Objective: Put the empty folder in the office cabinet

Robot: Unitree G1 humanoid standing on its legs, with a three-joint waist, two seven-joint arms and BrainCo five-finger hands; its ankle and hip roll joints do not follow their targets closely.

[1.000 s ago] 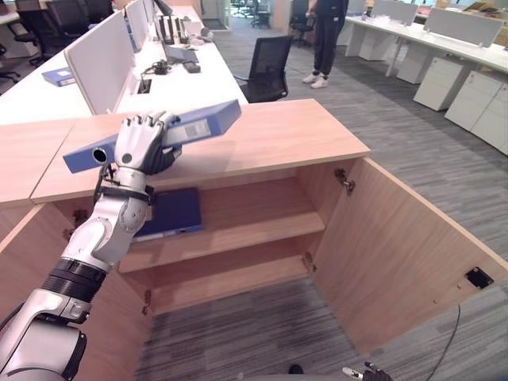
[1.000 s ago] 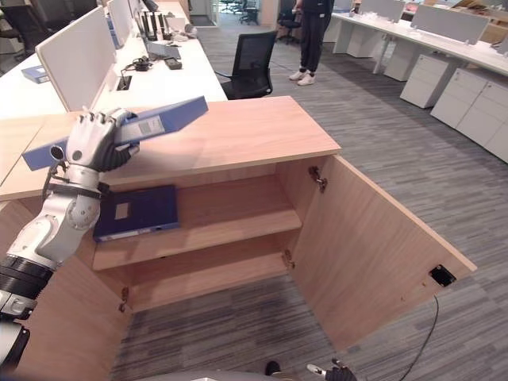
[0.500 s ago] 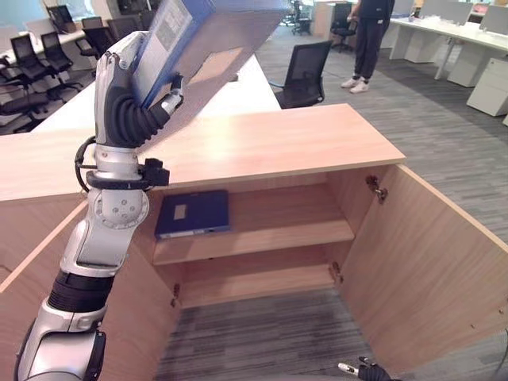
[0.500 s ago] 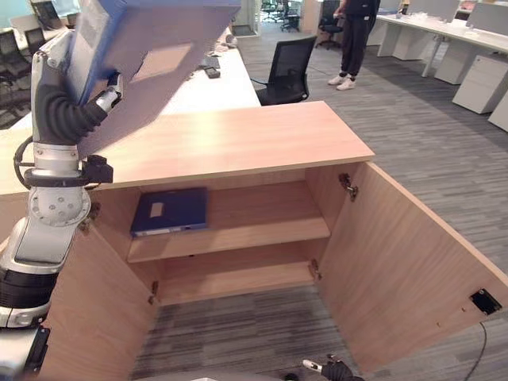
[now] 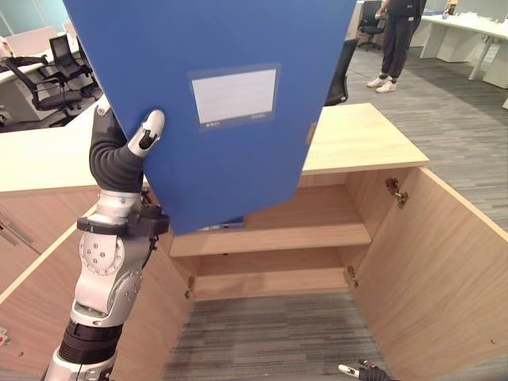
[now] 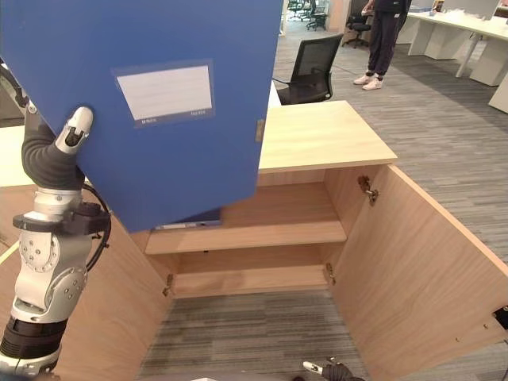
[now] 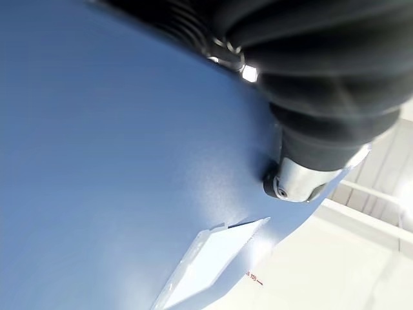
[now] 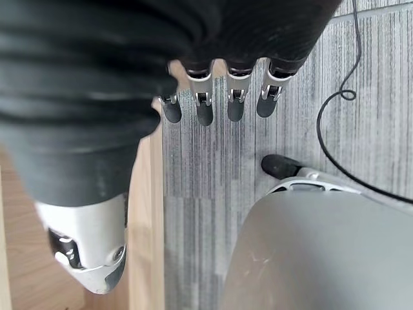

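A large blue folder (image 5: 214,103) with a white label hangs upright, high and close before me, its flat face toward me. My left hand (image 5: 119,155) is shut on its lower left edge, with the thumb (image 7: 297,184) pressed on the blue cover (image 7: 116,161). Below stands the wooden office cabinet (image 5: 357,139) with its doors swung open and two shelves (image 5: 317,234) showing. A second blue folder (image 5: 226,226) lies on the upper shelf, mostly hidden behind the held one. My right hand (image 8: 205,97) hangs low over the carpet, fingers straight and holding nothing.
The cabinet's right door (image 5: 436,262) stands wide open toward me. A person (image 6: 389,36) stands in the aisle behind, near a black office chair (image 6: 313,67). White desks and more chairs (image 5: 63,67) lie beyond the cabinet. Grey carpet (image 6: 254,341) fronts the cabinet.
My left hand has lifted the folder higher and turned it upright, so its labelled face now covers the upper left of the view. The camera has also shifted.
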